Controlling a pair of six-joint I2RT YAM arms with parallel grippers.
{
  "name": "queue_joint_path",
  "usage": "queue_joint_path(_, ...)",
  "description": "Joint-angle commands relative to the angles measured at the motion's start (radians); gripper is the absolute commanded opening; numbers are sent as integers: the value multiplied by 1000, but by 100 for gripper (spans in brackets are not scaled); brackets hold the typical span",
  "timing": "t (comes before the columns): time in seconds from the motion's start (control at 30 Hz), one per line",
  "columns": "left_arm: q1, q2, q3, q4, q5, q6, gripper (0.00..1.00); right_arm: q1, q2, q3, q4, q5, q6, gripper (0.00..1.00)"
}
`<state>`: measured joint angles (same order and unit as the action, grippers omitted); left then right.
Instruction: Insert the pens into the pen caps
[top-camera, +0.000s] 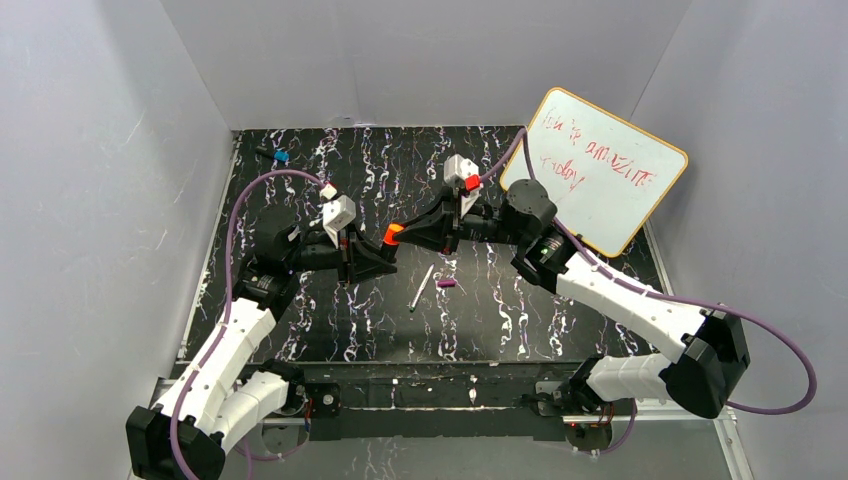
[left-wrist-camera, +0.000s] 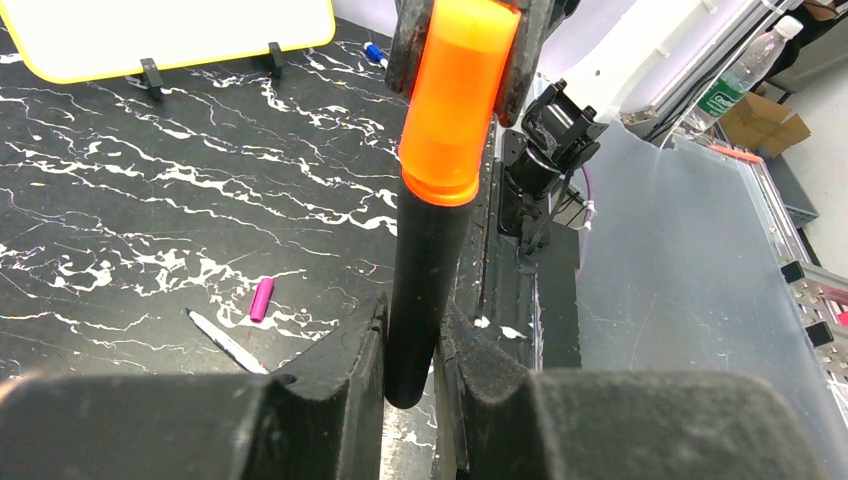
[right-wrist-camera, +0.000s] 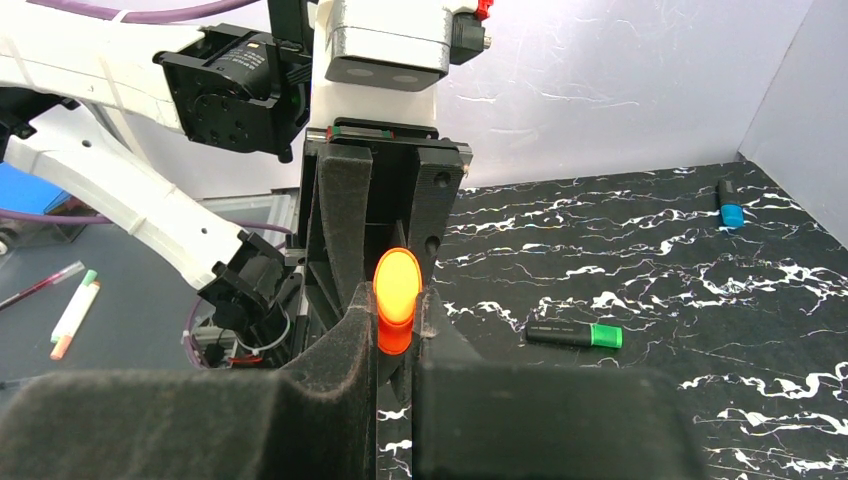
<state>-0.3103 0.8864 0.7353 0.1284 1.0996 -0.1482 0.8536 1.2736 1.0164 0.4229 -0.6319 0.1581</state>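
Gripping black marker (left-wrist-camera: 425, 280) tight between left gripper (left-wrist-camera: 410, 345) jaws at its butt, pinching orange cap (right-wrist-camera: 396, 292) on its far end between right gripper (right-wrist-camera: 398, 335) jaws, above white pen (top-camera: 424, 286) and purple cap (top-camera: 446, 284) on table (top-camera: 500, 322).

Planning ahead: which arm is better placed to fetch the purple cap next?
Probably right: the right gripper pinches only the orange cap, already on the marker, so it could let go; the left gripper holds the marker itself.
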Motion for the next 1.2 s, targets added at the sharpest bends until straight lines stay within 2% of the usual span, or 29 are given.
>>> queue_joint_path(0.0, 29, -52, 160, 253, -123, -50, 0, 101, 86, -123, -401, -246, 12, 1)
queue_joint_path(0.4, 31, -59, 185, 178, -132, 7, 0, 113, 82, -132, -455, -251, -3, 1)
queue_joint_path(1.17, 33, -69, 200, 148, -145, 27, 0, 121, 109, -81, -544, -265, -38, 1)
